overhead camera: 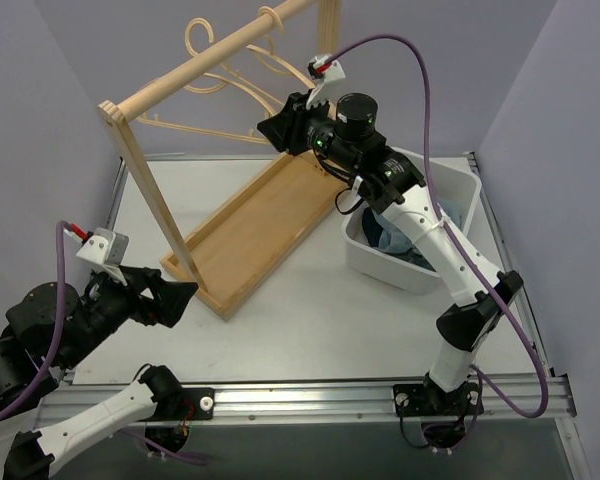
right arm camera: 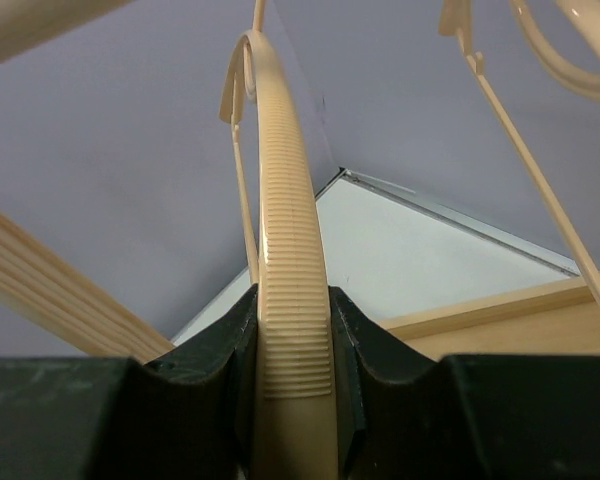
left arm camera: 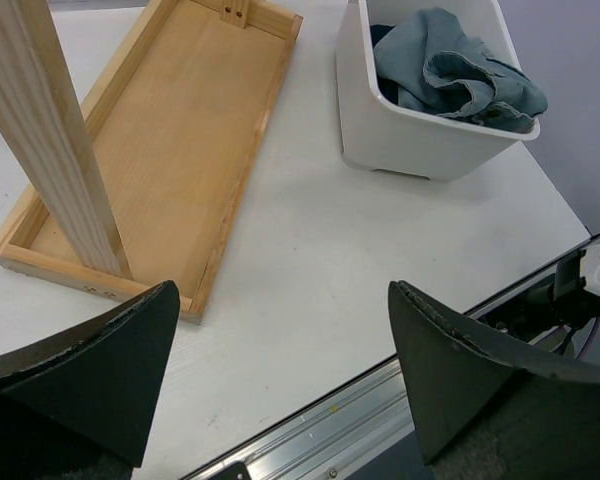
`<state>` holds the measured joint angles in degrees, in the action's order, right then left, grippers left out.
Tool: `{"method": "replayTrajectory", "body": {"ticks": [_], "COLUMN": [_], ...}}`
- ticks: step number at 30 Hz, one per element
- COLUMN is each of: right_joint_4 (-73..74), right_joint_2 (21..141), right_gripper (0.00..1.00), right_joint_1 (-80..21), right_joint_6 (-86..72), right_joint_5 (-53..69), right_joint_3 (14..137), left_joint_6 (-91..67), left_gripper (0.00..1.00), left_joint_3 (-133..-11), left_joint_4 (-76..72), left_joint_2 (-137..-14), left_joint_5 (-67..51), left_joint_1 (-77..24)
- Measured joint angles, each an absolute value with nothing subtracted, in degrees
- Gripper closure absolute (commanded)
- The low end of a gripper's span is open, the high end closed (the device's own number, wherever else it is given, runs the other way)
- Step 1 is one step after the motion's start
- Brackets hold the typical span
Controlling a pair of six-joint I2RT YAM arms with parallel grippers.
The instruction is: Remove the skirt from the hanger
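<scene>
Top external view, lower left of frame: left gripper [overhead camera: 170, 298] hangs low over the white table [overhead camera: 300, 320], fingers spread wide, nothing between them. Left wrist view confirms this; both dark fingers [left arm camera: 90, 370] sit at the bottom corners with bare table in the gap.

Just beyond the left gripper, the wooden rack base tray [overhead camera: 255, 225] lies on the table, running diagonally from lower left toward centre. One upright post [overhead camera: 150, 190] rises from its near end and carries the top rail [overhead camera: 210, 55] toward the upper edge of frame.

Right of centre: white bin [overhead camera: 455, 195] stands on the table, beside the tray's far end, not touching it as far as the left wrist view shows. The skirt [left arm camera: 460, 75], blue denim, lies crumpled inside the bin, off any hanger.

Upper centre: right gripper [overhead camera: 278, 128] is raised to the rail region. Right wrist view shows its fingers closed on a cream ribbed plastic hanger [right arm camera: 288, 290], the arm of the hanger passing straight between them. More cream hangers [overhead camera: 220, 75] hang from the rail behind.
</scene>
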<state>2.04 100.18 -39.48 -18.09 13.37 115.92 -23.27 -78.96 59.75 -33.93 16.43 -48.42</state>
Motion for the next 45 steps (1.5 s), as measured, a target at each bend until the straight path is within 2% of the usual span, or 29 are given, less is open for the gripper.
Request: {"method": "replayTrajectory", "body": {"ticks": [12, 24, 45], "right_joint_4": [-3.70, -6.13, -10.24], "right_joint_2": [98.45, 88.68, 78.63], "right_gripper": [1.00, 1.00, 1.00], "right_joint_1": [-40.23, -40.97, -41.08], "right_joint_6": [-19.92, -20.58, -20.97], "right_joint_5": [14.02, 14.44, 14.59], "right_joint_3": [113.91, 103.22, 87.79], "left_joint_6": [-23.29, -23.29, -25.32], "left_gripper": [0.06, 0.06, 0.06], "left_joint_3": [-78.96, -78.96, -79.00], "left_joint_4": [59.33, 58.85, 58.46], "left_joint_2": [-34.35, -36.03, -38.54], "left_joint_5": [16.21, 15.53, 13.17], "left_joint_1": [-48.42, -48.42, -48.42]}}
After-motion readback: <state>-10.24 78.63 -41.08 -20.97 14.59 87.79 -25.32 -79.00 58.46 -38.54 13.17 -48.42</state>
